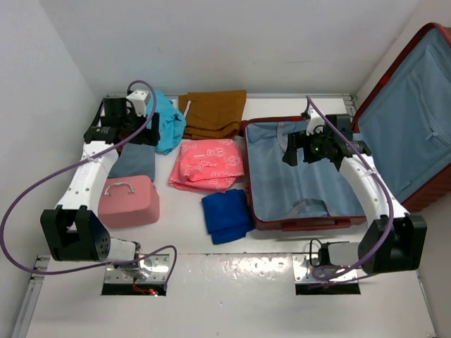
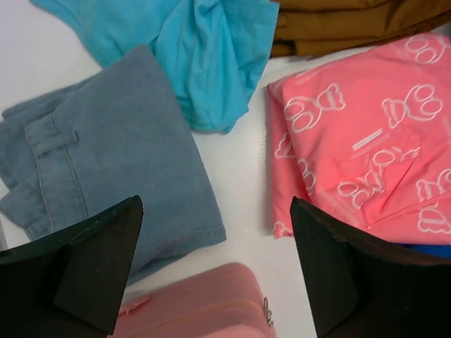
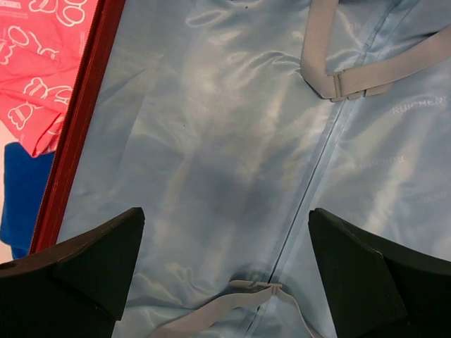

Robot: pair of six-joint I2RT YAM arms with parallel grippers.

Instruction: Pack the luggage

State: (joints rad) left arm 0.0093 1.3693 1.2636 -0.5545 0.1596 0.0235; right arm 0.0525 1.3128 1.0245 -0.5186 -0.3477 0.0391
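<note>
The luggage (image 1: 303, 184) is a large red suitcase lying open at the right, with its lid (image 1: 416, 98) propped up against the wall. Its grey-blue lining (image 3: 211, 134) holds only grey straps (image 3: 331, 74). My right gripper (image 1: 292, 149) hangs open and empty above the lining, as the right wrist view (image 3: 227, 211) shows, with the red rim (image 3: 81, 127) to its left. My left gripper (image 1: 123, 128) is open and empty above folded jeans (image 2: 120, 141), seen in the left wrist view (image 2: 215, 204).
On the table left of the suitcase lie a cyan garment (image 1: 168, 121), a brown garment (image 1: 211, 113), a pink printed package (image 1: 208, 163), a folded blue cloth (image 1: 227, 215), jeans (image 1: 132, 160) and a small pink case (image 1: 128, 201). White walls close in the left, back and right sides.
</note>
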